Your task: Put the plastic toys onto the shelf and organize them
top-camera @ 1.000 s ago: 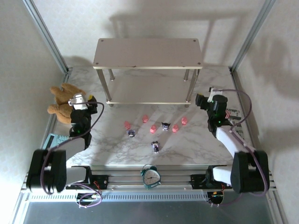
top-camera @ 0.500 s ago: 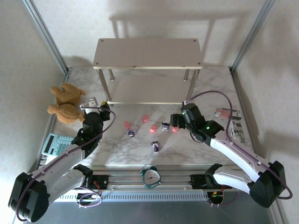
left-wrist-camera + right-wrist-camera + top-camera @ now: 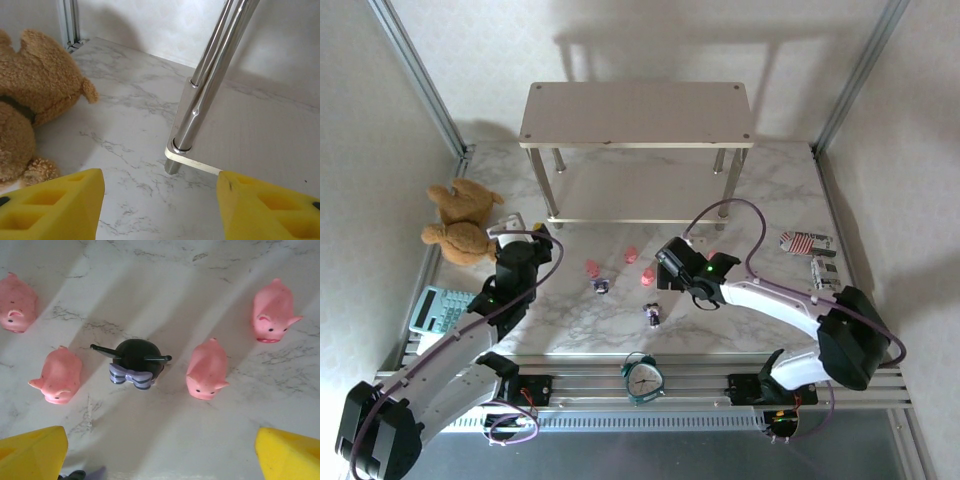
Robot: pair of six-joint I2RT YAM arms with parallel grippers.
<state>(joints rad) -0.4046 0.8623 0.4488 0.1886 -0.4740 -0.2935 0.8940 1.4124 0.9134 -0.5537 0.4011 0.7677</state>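
The shelf (image 3: 636,110) stands at the back, its two beige boards bare. On the marble in front lie pink pigs (image 3: 591,267) (image 3: 631,255) (image 3: 647,277) and dark purple toys (image 3: 601,286) (image 3: 652,314). My right gripper (image 3: 667,266) hovers open over the cluster. Its wrist view shows a dark toy with a lilac bow (image 3: 135,362) between pigs (image 3: 57,375) (image 3: 206,369), with more pigs farther off (image 3: 17,302) (image 3: 272,310). My left gripper (image 3: 542,240) is open and empty, facing the shelf's front left leg (image 3: 200,100) and lower board (image 3: 260,130).
A brown teddy bear (image 3: 460,222) (image 3: 30,105) lies left of the shelf. A calculator (image 3: 438,308) sits at the left edge and a teal alarm clock (image 3: 642,378) at the front rail. A striped item (image 3: 807,241) lies at the right.
My right arm has swung left from the table's right side and now hangs over the toys. My left arm has shifted slightly to the right, its gripper facing the shelf's left leg.
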